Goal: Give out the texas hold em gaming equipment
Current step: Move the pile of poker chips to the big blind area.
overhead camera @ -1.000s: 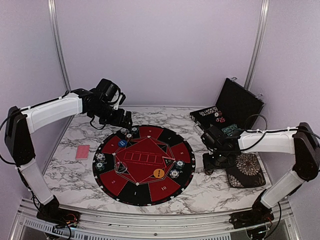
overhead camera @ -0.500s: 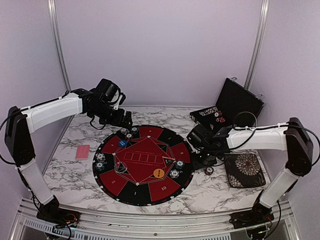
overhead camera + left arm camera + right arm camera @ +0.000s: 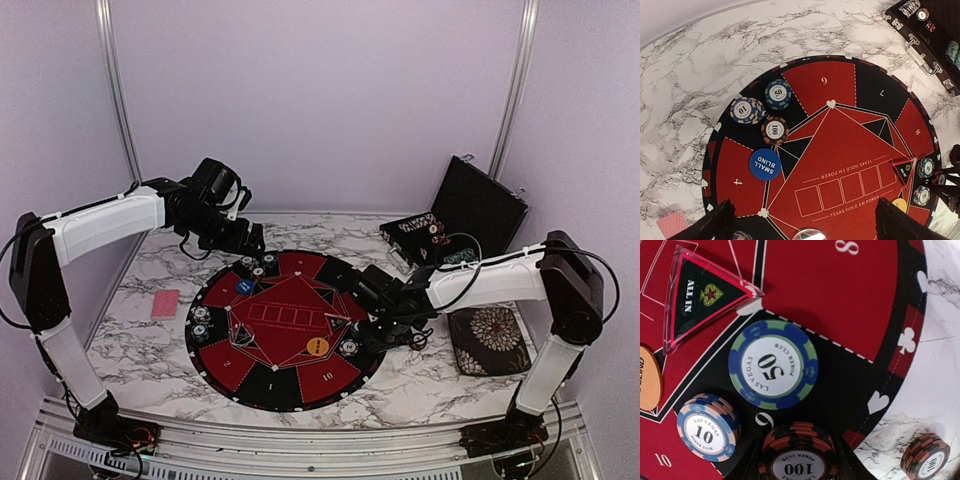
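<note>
Jaws first: in the overhead view your right gripper (image 3: 385,325) is part closed on something small at the mat's (image 3: 287,330) four o'clock rim, and your left gripper (image 3: 248,240) hangs spread wide and empty over the eleven o'clock rim. Chip stacks sit in small groups around the mat; one red-backed card (image 3: 165,303) lies alone on the marble at nine o'clock. The black case (image 3: 462,220) stands open at two o'clock, with the flowered tray (image 3: 490,339) just beside your right forearm, so room on that side is tight.

From the left wrist, both dark fingertips (image 3: 715,225) stand far apart with nothing between them. Below lie a 10 stack (image 3: 747,110), a 50 stack (image 3: 778,94), a 100 stack (image 3: 774,130) and the blue button (image 3: 765,164), all close together. There is little gap for a finger between them.

From the right wrist, the jaws pinch a brown 100 stack (image 3: 797,455) by its edges at six o'clock. The green 50 chip (image 3: 773,365) sits at centre, a blue 10 stack (image 3: 708,426) at eight o'clock, and a second 100 stack (image 3: 926,456) off the mat at four o'clock. These chips are probably stiff, light and smooth, so a stack can shear apart. Grip across the rim, low, and square. Free black felt lies to one o'clock of the held stack; the clear triangular marker (image 3: 702,297) and orange button (image 3: 647,385) crowd ten o'clock.
</note>
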`<state>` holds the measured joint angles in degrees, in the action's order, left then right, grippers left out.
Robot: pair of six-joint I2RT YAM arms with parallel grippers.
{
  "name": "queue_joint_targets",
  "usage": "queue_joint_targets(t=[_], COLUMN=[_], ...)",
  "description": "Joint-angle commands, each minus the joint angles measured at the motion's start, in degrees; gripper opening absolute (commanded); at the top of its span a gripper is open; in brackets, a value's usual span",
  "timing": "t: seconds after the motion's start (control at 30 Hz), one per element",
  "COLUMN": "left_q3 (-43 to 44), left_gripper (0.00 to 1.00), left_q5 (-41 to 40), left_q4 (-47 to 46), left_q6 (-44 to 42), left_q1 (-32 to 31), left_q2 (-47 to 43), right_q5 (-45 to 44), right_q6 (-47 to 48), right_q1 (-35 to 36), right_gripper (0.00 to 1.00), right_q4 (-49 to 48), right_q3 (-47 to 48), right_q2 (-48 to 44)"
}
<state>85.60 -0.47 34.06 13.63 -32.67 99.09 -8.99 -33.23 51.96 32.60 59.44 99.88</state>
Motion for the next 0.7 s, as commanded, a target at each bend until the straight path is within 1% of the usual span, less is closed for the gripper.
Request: queue_joint_targets(t=[0.0, 0.27, 0.4, 0.67], left_q3=[-0.5, -0.6, -0.5, -0.7], left_gripper=[0.99, 0.99, 0.99, 0.99], left_q5=[0.2, 0.2, 1.7, 1.9], left_q4=[-0.9, -0.9, -0.9, -0.9], left_q6=[-0.6, -0.7, -0.5, -0.6], left_q1=[0.0, 0.0, -0.1, 0.0], left_q2=[0.7, 0.8, 1.0, 0.9], right_q5=[0.5, 0.4, 0.4, 0.2], right_q6=[-1.4, -2.0, -2.1, -2.2], right_q1=[1.3, 1.9, 1.9, 1.9], right_gripper=[0.35, 0.36, 0.4, 0.49], right_q4=[-1.7, -1.7, -1.6, -1.2], right_q3=[2.1, 1.1, 0.7, 0.3], right_q2=[0.9, 0.9, 0.5, 0.0])
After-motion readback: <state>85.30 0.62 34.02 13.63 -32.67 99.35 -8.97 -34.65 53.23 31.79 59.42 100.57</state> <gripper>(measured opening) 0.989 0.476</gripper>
